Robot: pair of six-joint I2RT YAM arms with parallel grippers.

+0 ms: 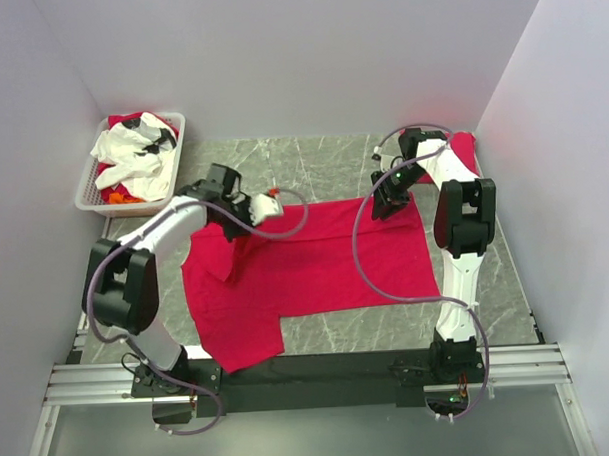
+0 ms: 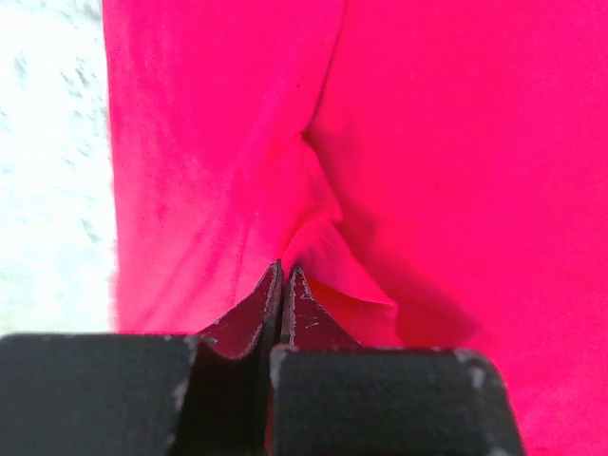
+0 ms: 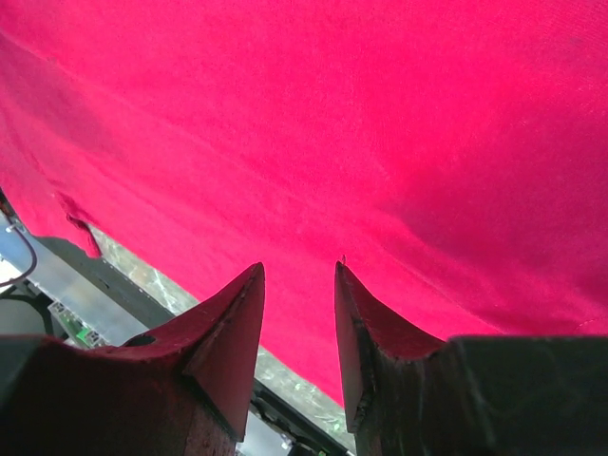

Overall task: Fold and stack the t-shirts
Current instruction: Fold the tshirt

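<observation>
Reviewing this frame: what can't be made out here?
Top view: red cloth behind the right arm, mostly covered by it; folded or not, unclear.
Top view: basket contents under white cloth; number of red pieces unclear.
Right wrist: whether the right gripper touches the t-shirt; angle too flat.
Left wrist: table washed out by glare.

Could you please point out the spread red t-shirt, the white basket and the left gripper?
Crimson-red cloth t-shirt (image 1: 316, 263): top view, middle of its body.
White slotted plastic basket (image 1: 86, 184): top view, left rim.
Left gripper (image 2: 287, 269): left wrist view, between its fingertips.
</observation>
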